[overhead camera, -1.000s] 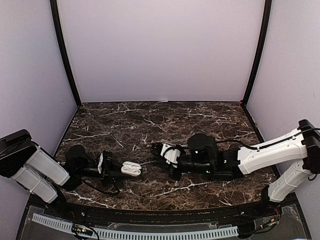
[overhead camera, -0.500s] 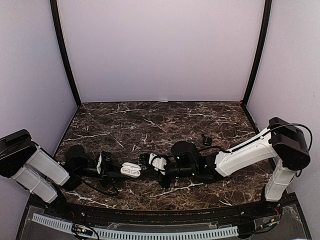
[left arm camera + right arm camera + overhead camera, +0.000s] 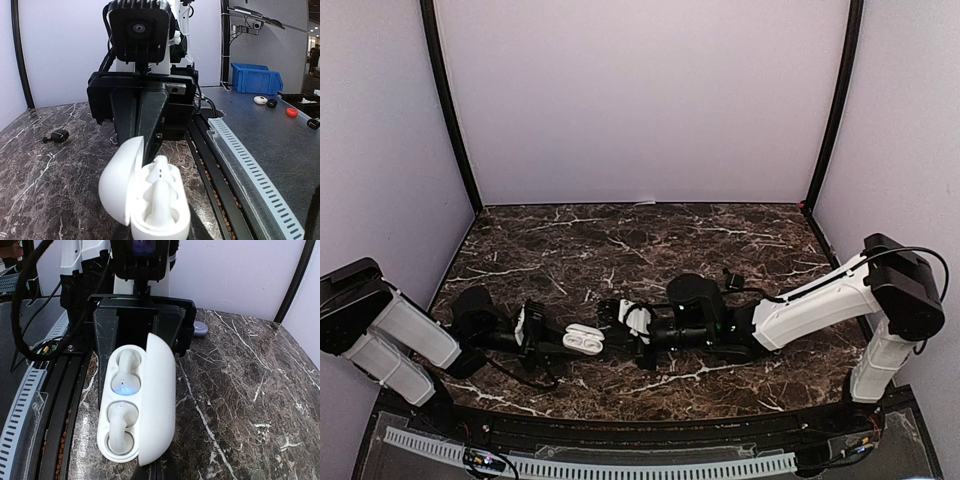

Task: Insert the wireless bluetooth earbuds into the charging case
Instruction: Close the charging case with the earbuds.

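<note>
- My left pincer [image 3: 563,343] is clamped on the charging case [image 3: 160,400]. It holds the case up off the marble table [image 3: 620,240], with the open side turned toward my other arm. I judge I hold it this way so the case cannot slide while the sockets are worked on, and so the right wrist camera looks straight into them.
- My right pincer [image 3: 141,140] points at the case from just beside it. In the left wrist view its two dark fingers look pressed together with nothing between them. It is not touching the case as far as I can tell, though the lid hides the very tips.
- The lid [image 3: 117,185] is swung wide open on its hinge and stands on edge beside the body, leaving both sockets clear.
- The wireless bluetooth earbuds [image 3: 125,365] that I can see are a white pair. Both sit in the case, one above the other in the right wrist view, each down in its own moulded hollow with the stem end sunk in.
- A small blue light [image 3: 123,387] glows in the upper bud's hollow, which I take as a sign that they are seated.
- The case is a smooth, glossy white pebble, and the buds match it in colour.
- Further out, a small dark bud-like thing [image 3: 57,135] lies on the table well apart from the case. I cannot tell exactly what it is.
- By my judgement, what is left for this pair is closing the lid.
</note>
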Robot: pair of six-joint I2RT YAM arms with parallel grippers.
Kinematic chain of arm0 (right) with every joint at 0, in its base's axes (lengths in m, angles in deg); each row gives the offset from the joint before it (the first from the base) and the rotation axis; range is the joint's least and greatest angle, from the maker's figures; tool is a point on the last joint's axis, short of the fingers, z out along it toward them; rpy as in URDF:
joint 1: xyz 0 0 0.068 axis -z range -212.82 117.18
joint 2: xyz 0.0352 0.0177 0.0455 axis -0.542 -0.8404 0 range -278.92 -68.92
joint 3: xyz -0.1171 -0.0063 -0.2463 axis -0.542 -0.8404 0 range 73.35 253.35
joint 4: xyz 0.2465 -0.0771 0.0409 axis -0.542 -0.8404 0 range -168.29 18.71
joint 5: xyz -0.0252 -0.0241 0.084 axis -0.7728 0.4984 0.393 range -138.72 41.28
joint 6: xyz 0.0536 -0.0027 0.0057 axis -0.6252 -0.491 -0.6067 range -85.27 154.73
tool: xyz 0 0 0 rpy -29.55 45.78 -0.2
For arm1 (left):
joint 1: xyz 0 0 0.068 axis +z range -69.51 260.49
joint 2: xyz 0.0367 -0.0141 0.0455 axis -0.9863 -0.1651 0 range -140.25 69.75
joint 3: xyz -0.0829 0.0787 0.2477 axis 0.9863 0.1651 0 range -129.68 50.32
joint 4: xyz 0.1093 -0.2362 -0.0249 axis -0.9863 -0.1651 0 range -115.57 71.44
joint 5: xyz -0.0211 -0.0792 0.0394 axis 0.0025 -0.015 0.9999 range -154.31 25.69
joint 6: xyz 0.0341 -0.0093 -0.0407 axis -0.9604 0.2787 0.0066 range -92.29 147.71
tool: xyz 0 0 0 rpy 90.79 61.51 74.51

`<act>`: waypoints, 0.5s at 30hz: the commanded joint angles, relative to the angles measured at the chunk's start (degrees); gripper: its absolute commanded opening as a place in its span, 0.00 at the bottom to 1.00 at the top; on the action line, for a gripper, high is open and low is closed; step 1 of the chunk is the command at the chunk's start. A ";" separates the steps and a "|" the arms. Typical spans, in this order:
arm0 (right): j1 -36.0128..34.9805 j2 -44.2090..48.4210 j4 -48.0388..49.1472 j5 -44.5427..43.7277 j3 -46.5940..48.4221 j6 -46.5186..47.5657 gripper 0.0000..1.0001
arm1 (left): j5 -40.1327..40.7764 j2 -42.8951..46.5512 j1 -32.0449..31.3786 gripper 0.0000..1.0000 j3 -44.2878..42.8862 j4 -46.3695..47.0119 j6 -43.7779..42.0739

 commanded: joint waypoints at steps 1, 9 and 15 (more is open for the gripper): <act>-0.08 3.95 4.13 0.12 -0.01 1.12 0.00 | -0.41 -0.27 0.21 0.00 -1.77 -2.29 0.55; -0.53 7.43 2.07 -0.99 -0.75 2.55 0.00 | 0.63 -0.43 0.22 0.00 -3.15 -6.07 0.38; -0.63 9.83 3.87 -1.66 -3.47 3.69 0.00 | 0.90 -0.51 0.20 0.00 -3.37 -6.42 0.55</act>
